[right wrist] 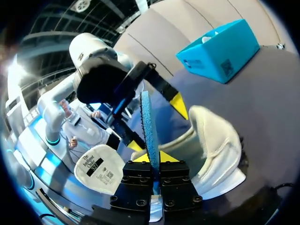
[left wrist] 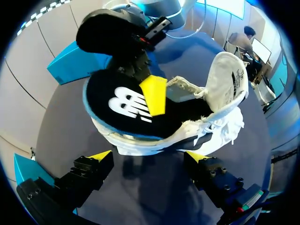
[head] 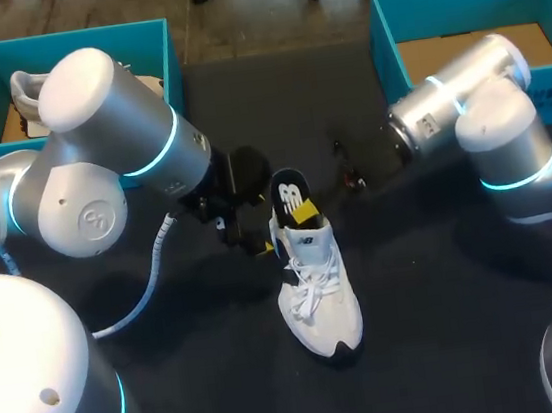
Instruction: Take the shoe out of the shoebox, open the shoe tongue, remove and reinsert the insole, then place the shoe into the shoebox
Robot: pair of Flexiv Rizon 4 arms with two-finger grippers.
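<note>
Both arms flank the shoe (head: 316,282); right fingers (right wrist: 169,157) pinch insole (right wrist: 149,131), left fingers (left wrist: 101,155) spread.

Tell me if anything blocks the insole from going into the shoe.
Nothing visible does. The tongue is folded back, the shoe lies open, and the insole, pinched in the right hand, already sits partly inside.

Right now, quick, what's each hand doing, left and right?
Left hand: open, empty, white lace-up sneaker just ahead of it.
Right hand: closed on the black blue-edged insole.
</note>
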